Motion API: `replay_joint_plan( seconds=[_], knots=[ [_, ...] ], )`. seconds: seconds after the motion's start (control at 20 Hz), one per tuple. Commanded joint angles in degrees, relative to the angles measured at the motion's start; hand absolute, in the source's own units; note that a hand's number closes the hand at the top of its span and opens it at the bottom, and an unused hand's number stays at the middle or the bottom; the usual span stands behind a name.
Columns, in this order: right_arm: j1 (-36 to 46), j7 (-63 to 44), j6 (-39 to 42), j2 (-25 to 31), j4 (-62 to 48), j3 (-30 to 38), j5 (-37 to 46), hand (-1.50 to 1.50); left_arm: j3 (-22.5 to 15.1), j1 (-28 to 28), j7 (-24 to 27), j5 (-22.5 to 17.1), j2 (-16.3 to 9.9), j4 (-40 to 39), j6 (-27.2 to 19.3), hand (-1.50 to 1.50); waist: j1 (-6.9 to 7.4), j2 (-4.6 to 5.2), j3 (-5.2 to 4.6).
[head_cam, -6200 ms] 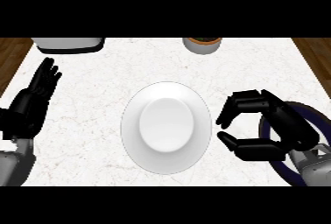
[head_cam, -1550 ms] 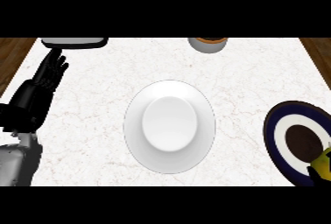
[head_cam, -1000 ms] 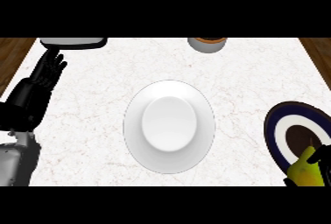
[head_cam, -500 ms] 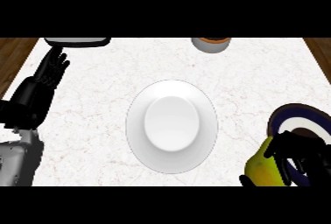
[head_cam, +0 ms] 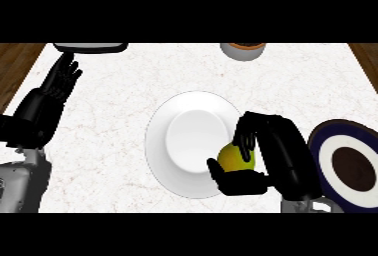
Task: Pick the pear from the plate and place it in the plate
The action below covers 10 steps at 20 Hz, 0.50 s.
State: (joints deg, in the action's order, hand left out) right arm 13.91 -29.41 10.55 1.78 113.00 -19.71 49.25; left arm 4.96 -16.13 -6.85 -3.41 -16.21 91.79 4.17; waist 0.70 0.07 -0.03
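A yellow-green pear (head_cam: 236, 156) is held in my right hand (head_cam: 275, 150), whose fingers and thumb curl round it. The hand and pear hang over the right rim of the white plate (head_cam: 177, 145) at the counter's middle. To the right lies a dark blue plate (head_cam: 347, 165) with a white ring and brown centre, partly cut off by the view's edge and bare of fruit. My left hand (head_cam: 46, 102) rests open at the left edge, fingers pointing up.
A grey-and-black appliance (head_cam: 88, 47) sits at the back left. A brown-rimmed cup or bowl (head_cam: 244, 50) stands at the back centre-right. Wooden floor shows past the marble counter's left and right edges.
My right hand has come in from the lower right with the pear, moving left from the blue plate to the white plate's right rim. The left hand stays still.
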Motion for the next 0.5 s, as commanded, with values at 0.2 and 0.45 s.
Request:
replay_joint_plan(
  seconds=[0.2, 0.45],
  knots=[
    [17.3, -5.4, -10.8, -1.7, -24.7, -2.1, -0.9, 1.50, 1.1, -1.8, -1.0, 0.1, -0.3, -1.0, 0.6, 0.00, 0.27, 0.12, 0.02],
    [20.3, -4.8, -22.1, -1.8, -38.8, -10.3, -1.3, 1.50, -0.3, 1.7, 2.3, 1.9, 1.8, 0.1, 0.1, 0.00, 0.39, 0.12, 0.03]
  ],
)
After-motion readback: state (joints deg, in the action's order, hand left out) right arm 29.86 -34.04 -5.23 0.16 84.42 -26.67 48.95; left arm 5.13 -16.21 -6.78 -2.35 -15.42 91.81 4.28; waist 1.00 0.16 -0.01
